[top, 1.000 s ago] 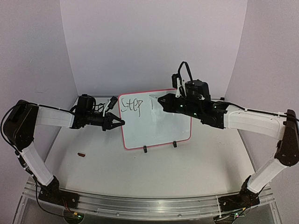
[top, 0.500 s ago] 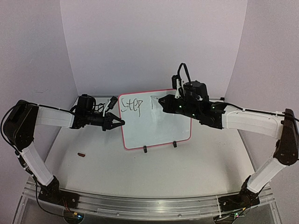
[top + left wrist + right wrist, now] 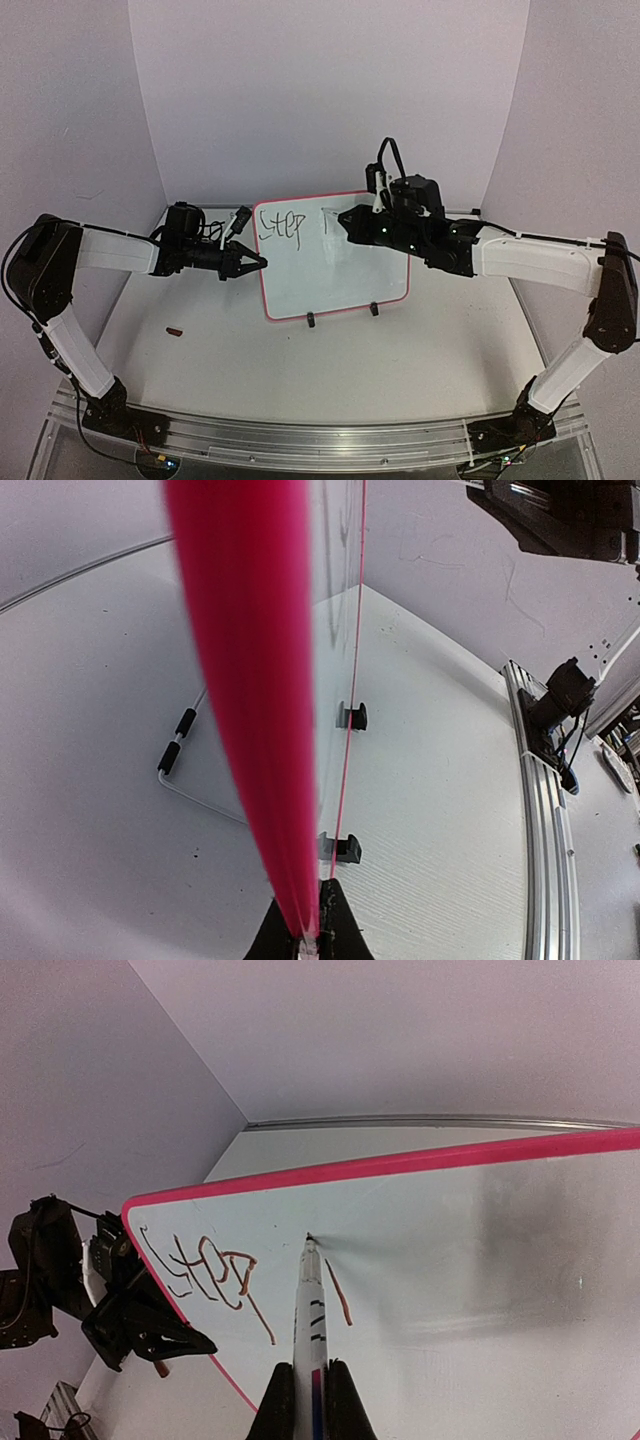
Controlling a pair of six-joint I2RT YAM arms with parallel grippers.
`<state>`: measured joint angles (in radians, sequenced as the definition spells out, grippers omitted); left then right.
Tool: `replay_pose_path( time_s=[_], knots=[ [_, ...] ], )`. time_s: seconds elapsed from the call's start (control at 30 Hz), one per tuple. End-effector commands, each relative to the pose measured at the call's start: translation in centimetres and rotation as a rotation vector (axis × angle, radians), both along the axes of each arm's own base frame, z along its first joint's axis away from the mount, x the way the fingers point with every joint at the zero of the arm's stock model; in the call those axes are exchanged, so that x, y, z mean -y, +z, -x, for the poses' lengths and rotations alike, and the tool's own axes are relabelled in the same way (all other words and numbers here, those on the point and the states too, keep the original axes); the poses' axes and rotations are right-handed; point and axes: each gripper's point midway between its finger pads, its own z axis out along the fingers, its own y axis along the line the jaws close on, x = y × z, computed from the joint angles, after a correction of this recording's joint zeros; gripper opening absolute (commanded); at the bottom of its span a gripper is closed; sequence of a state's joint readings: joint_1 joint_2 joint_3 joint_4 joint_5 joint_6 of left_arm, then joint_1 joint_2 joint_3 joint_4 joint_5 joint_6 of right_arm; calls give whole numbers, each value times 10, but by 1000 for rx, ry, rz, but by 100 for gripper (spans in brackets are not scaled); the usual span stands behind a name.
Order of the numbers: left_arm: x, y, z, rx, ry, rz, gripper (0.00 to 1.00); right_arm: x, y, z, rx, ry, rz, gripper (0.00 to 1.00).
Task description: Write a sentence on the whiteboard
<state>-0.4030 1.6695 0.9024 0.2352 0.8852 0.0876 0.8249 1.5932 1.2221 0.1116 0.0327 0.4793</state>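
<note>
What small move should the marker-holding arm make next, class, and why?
Probably a short shift rightward to start the next letter: the right tool holds the marker with its tip at the whiteboard, near the lone stroke after "Step", while the left tool grips the board's edge.

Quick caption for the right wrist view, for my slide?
Right hand holds a marker, tip at the whiteboard beside "Step"; left hand grips the board's edge.

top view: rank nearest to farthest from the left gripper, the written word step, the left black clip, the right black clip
1. written word "Step", upper left of the whiteboard, by the left gripper
2. left black clip, bottom edge
3. right black clip, bottom edge, farther right
</note>
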Motion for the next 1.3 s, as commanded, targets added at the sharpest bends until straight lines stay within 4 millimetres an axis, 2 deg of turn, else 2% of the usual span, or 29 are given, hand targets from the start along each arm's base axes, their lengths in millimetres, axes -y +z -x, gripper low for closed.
replay_pose_path(
  time_s=[0.0,0.13,0.3,0.8,1.03,1.27],
  knots=[
    [-9,-21,-12,15,85,-99,0,2,24,1,50,15,-49,0],
    [-9,-21,-12,16,86,-99,0,13,29,10,60,9,-60,0],
    [-9,-21,-12,14,85,-98,0,25,17,11,40,-35,-29,0],
    [-10,-20,-11,18,87,-99,0,12,8,0,24,-20,-7,0],
    [-10,-20,-12,19,87,-99,0,12,5,-2,19,-25,-1,0],
    [-10,-20,-12,17,87,-99,0,16,-7,0,-9,-32,15,0]
  ],
)
